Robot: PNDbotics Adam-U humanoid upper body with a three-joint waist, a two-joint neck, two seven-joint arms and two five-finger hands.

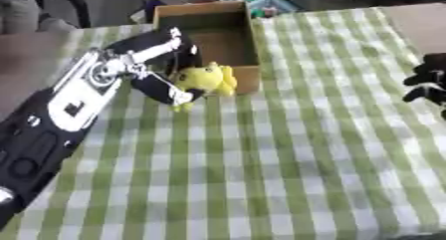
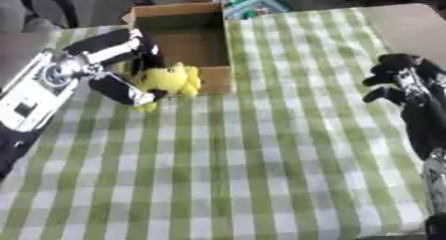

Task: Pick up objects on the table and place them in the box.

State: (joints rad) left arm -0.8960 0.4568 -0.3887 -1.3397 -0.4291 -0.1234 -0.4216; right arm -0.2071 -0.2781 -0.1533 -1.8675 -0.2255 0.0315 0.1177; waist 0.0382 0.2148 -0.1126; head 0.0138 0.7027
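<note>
Left hand (image 1: 170, 82) has its fingers curled around the yellow toy (image 1: 207, 79), held just outside the box's (image 1: 202, 9) near wall above the bench (image 1: 287, 149); next move likely lift over the wall and release; right hand (image 2: 396, 79) idles open, empty.

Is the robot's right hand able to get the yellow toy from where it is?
Probably not now: the right robot hand sits far across the table, and the left robot hand already holds the yellow toy beside the box.
</note>
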